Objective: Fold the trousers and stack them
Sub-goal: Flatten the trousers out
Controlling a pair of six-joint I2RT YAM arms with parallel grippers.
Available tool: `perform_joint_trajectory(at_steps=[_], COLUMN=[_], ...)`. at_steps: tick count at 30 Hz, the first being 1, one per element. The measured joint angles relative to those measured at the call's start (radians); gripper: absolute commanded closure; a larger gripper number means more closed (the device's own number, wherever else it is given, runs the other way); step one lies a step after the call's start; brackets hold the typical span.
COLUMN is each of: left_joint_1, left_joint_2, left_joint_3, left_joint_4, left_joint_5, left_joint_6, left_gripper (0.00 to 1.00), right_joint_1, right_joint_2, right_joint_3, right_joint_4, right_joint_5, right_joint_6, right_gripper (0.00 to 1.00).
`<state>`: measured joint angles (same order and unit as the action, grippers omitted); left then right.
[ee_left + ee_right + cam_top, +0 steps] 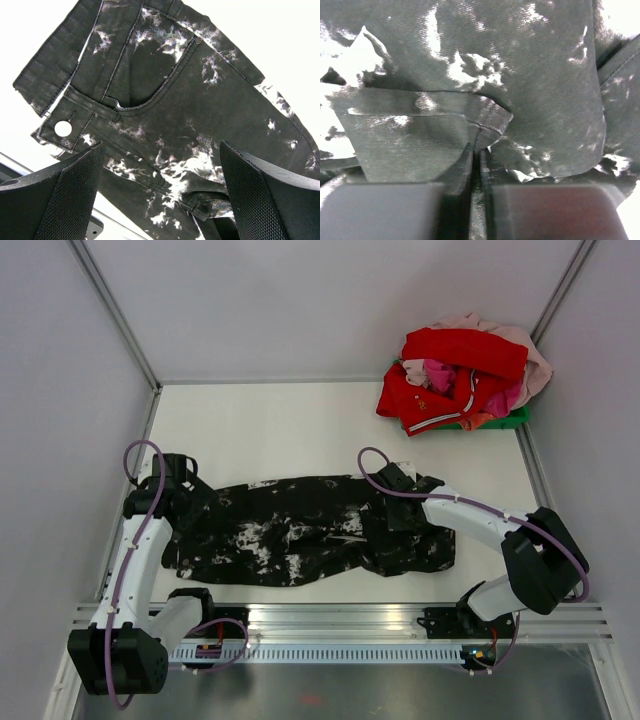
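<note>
The black trousers [310, 530] with white blotches lie flat across the near part of the table, lengthwise from left to right. My left gripper [197, 495] is open just above their left end. The left wrist view shows the waistband with a white button [62, 128] and a pocket between my spread fingers [70, 192]. My right gripper [397, 490] is at the right end, where the fabric is folded back. In the right wrist view its jaws [477, 167] are shut on a folded edge of the trousers [470, 75].
A pile of red and pink clothes [460, 375] sits on a green holder [515, 418] at the back right corner. White walls enclose the table on three sides. A metal rail [340, 620] runs along the near edge.
</note>
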<state>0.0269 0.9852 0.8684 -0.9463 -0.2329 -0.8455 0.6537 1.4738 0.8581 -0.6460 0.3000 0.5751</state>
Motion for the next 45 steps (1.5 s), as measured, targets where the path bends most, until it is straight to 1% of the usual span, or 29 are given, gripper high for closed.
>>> perform_joint_trajectory(at_steps=[4, 6, 8, 10, 14, 18, 23, 28, 34, 37, 39, 42, 45], left_joint_1=[0.002, 0.009, 0.029, 0.071, 0.163, 0.189, 0.209, 0.258, 0.287, 0.304, 0.335, 0.415, 0.444], left_joint_2=[0.000, 0.000, 0.004, 0.026, 0.100, 0.104, 0.143, 0.195, 0.239, 0.294, 0.333, 0.392, 0.403], left_joint_3=[0.000, 0.000, 0.000, 0.001, 0.002, 0.033, 0.089, 0.085, 0.066, 0.053, 0.045, 0.040, 0.026], left_joint_4=[0.000, 0.002, 0.005, 0.010, 0.032, 0.039, 0.064, 0.068, 0.094, 0.124, 0.147, 0.187, 0.246], left_joint_5=[0.000, 0.001, 0.010, 0.026, 0.052, 0.053, 0.048, 0.048, 0.048, 0.053, 0.062, 0.089, 0.107], left_joint_6=[0.002, 0.007, 0.016, 0.028, 0.055, 0.080, 0.087, 0.087, 0.086, 0.086, 0.087, 0.106, 0.143], left_gripper=[0.00, 0.00, 0.00, 0.02, 0.02, 0.01, 0.01, 0.01, 0.01, 0.04, 0.05, 0.06, 0.09], right_joint_1=[-0.011, -0.032, -0.080, -0.166, -0.404, -0.610, -0.772, -0.841, -0.911, -0.920, -0.920, -0.918, -0.918], right_joint_2=[-0.002, -0.009, -0.039, -0.091, -0.163, -0.137, -0.055, -0.040, -0.107, -0.123, -0.123, -0.122, -0.122], right_joint_3=[0.032, 0.086, 0.151, 0.210, 0.317, 0.413, 0.450, 0.419, 0.293, 0.256, 0.246, 0.244, 0.244], right_joint_4=[-0.025, -0.055, -0.068, -0.045, 0.014, 0.054, 0.077, 0.084, 0.127, 0.148, 0.167, 0.180, 0.192], right_joint_5=[-0.002, 0.023, 0.041, 0.058, 0.090, 0.158, 0.253, 0.304, 0.296, 0.266, 0.233, 0.183, 0.143], right_joint_6=[-0.001, -0.013, -0.029, -0.049, -0.089, -0.149, -0.203, -0.237, -0.238, -0.238, -0.237, -0.234, -0.230], right_gripper=[1.00, 1.00, 1.00, 1.00, 1.00, 1.00, 1.00, 1.00, 1.00, 1.00, 1.00, 1.00, 1.00])
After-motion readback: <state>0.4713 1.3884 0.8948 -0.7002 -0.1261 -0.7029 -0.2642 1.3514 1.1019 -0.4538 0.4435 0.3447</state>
